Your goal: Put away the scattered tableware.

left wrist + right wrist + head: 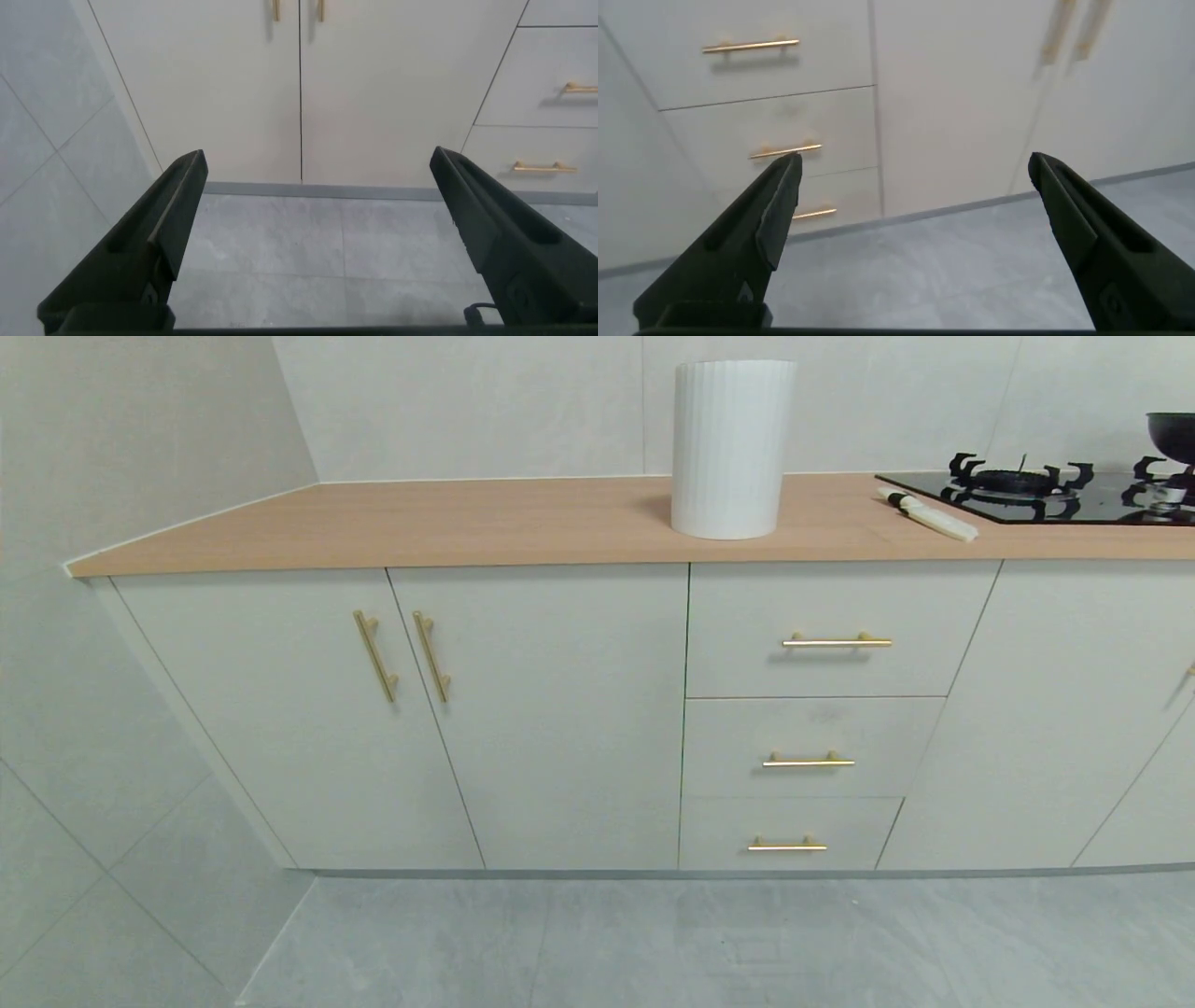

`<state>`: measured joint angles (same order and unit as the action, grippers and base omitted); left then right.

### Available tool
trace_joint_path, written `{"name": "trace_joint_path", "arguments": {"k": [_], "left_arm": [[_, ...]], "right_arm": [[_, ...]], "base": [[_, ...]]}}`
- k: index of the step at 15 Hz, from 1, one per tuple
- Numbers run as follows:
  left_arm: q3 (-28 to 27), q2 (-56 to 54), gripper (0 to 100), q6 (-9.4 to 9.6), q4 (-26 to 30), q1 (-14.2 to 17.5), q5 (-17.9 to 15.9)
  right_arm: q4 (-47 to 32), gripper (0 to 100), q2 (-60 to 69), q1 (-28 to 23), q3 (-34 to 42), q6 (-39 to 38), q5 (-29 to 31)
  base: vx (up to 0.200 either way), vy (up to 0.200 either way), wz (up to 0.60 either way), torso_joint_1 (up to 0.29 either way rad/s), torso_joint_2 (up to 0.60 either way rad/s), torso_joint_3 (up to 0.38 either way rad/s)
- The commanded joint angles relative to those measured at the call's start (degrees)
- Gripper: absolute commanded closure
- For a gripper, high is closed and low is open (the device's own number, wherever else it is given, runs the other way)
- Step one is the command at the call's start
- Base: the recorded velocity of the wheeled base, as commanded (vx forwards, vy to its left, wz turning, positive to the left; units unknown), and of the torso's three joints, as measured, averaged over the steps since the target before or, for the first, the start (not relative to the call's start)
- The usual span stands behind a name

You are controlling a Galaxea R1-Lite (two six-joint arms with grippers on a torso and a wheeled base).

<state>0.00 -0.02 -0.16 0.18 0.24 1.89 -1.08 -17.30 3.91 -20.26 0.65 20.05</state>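
A white-handled knife lies on the wooden countertop beside the black gas hob. A tall white ribbed holder stands on the counter left of the knife. Three drawers with gold handles, top, middle and bottom, are closed under the holder. My left gripper is open, low above the floor, facing the double cabinet doors. My right gripper is open too, low, facing the cabinet door just right of the drawer stack.
A dark pot sits on the hob at the far right. Double doors with gold handles are closed at the left. A tiled wall closes the left side. Grey floor tiles lie before the cabinets.
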Motion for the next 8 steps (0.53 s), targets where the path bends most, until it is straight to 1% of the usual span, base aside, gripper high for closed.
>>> {"name": "trace_joint_path", "arguments": {"k": [1,2,4,5,6,7,8], "left_arm": [[0.0,0.02,0,-0.02,-0.01,0.02,0.04],[0.0,0.02,0,-0.02,-0.01,0.02,0.04],[0.0,0.02,0,-0.02,-0.01,0.02,0.04],[0.0,0.02,0,-0.02,-0.01,0.02,0.04],[0.0,0.02,0,-0.02,-0.01,0.02,0.04],[0.0,0.02,0,-0.02,-0.01,0.02,0.04],[0.0,0.02,0,-0.02,-0.01,0.02,0.04]], "right_arm": [[-2.08,0,12.99,-3.39,3.12,0.58,-2.56],[-2.08,0,15.89,-4.26,4.18,0.67,-4.76],[-1.64,0,17.3,-4.09,5.06,0.41,-5.2],[-1.64,0,17.3,-4.0,5.93,-0.03,-7.13],[-1.64,0,17.3,-4.0,8.04,-0.03,-11.62],[-1.55,0,17.3,-4.0,8.4,-0.03,-12.41],[-0.67,0,17.3,-4.0,12.53,0.06,-17.86]], "base": [[0.0,0.0,0.0,0.0,0.0,0.0],[0.0,0.0,0.0,0.0,0.0,0.0],[0.0,0.0,0.0,0.0,0.0,0.0],[0.0,0.0,0.0,0.0,0.0,0.0],[0.0,0.0,0.0,0.0,0.0,0.0],[0.0,0.0,0.0,0.0,0.0,0.0],[0.0,0.0,0.0,0.0,0.0,0.0]]}}
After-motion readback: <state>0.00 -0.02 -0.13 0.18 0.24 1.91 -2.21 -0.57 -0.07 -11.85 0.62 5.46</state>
